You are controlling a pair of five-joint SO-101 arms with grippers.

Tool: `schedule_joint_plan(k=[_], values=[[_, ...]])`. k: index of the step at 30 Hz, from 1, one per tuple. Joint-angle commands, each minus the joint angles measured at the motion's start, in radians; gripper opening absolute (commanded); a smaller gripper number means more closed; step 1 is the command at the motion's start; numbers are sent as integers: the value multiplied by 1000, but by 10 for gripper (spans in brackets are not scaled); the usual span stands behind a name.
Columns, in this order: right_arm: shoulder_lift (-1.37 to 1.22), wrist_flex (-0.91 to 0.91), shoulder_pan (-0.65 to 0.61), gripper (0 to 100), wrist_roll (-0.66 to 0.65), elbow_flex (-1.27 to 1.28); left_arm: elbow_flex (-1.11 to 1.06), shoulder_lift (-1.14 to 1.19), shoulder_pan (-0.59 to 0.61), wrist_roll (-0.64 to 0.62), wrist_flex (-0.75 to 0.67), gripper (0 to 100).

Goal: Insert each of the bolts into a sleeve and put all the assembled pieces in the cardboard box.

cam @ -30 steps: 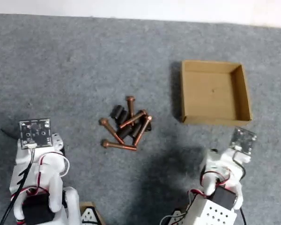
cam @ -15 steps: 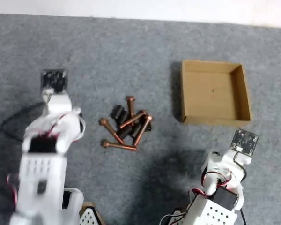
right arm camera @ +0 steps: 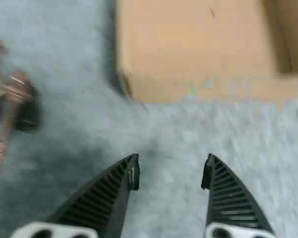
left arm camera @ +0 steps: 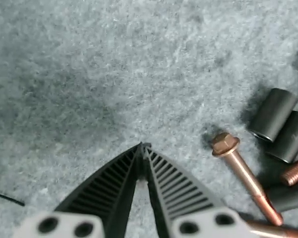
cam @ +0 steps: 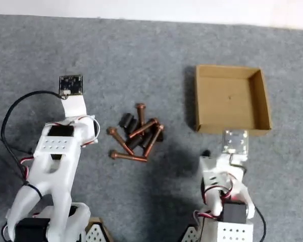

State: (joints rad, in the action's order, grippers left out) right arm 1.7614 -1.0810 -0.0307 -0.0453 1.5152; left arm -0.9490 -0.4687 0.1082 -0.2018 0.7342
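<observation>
The copper bolts [cam: 136,133] lie loose in a crossed heap with the dark sleeves [cam: 126,121] near the middle of the grey tabletop [cam: 65,45]. As far as can be seen, none is seated in a sleeve. The cardboard box [cam: 227,71] stands apart toward the far right edge, its floor bare. The job looks unstarted: every bolt needs sleeving, every pair boxing. The left gripper [left arm camera: 143,148] hangs just beside the heap's left side, tips pinched together on nothing. The right gripper [right arm camera: 170,171] hovers near the box's near wall, about half open and empty.
</observation>
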Motion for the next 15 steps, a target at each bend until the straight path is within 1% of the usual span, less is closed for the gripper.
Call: schedule_joint_plan(k=[1, 5, 9, 15], values=[[-180, 54, -133, 202, 40, -151, 12, -1, -19, -11, -20, 11], [-536, 157, -225, 202, 84, -318, 12, 2, -19, -11, -21, 11], [-937, 194, -314, 202, 110, -573, 10, 4, -16, -11, -40, 11], [-1478, 223, -338, 202, 110, -918, 10, 4, -16, -11, -41, 11]])
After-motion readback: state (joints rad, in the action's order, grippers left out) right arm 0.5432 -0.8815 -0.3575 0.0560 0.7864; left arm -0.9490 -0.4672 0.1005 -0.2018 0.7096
